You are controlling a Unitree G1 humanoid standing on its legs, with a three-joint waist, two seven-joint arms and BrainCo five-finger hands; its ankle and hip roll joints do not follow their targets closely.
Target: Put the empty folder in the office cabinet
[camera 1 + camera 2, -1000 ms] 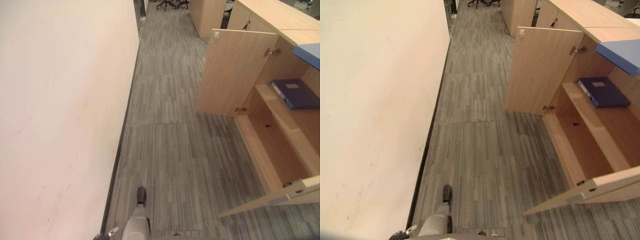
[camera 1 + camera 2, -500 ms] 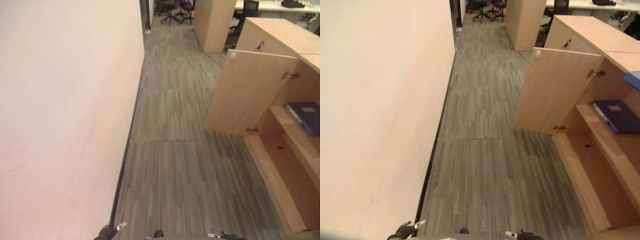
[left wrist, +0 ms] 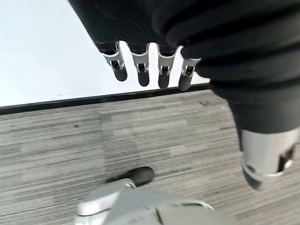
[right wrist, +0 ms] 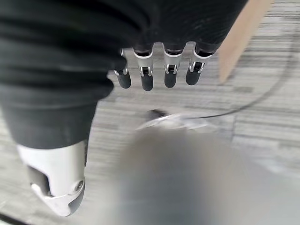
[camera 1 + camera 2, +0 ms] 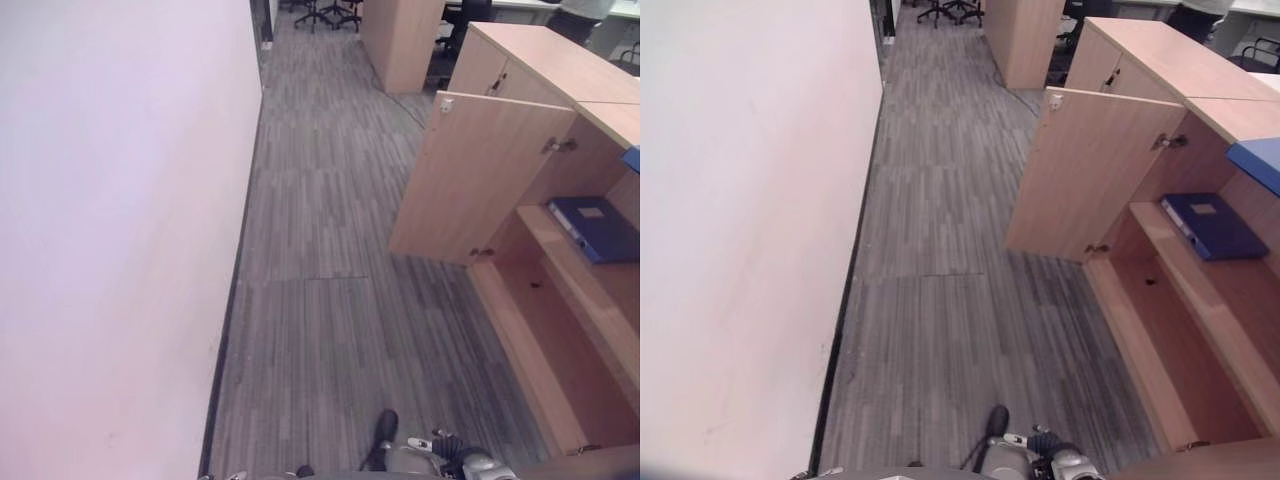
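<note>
1. The cabinet (image 5: pixel 1110 175) stands at the right of the head views with its door swung wide open, wooden shelves showing inside.
2. A dark blue folder (image 5: pixel 1212 224) lies flat on the upper shelf, at the right edge of the frame. A lighter blue thing (image 5: pixel 1255 163) sits at the far right, above it; what it is cannot be told.
3. The left hand (image 3: pixel 150 70) hangs over the grey carpet (image 5: pixel 330 300) near the wall (image 5: pixel 110 230), fingers straight and relaxed, holding nothing.
4. The right hand (image 4: pixel 157 70) likewise hangs loose and empty, fingers straight, over the carpet.
5. Judging by this, the folder is already in the cabinet and both hands are free, so the placing step looks done.
6. What remains, if anything, would be closing the door, which calls for turning right and reaching for its edge.
</note>
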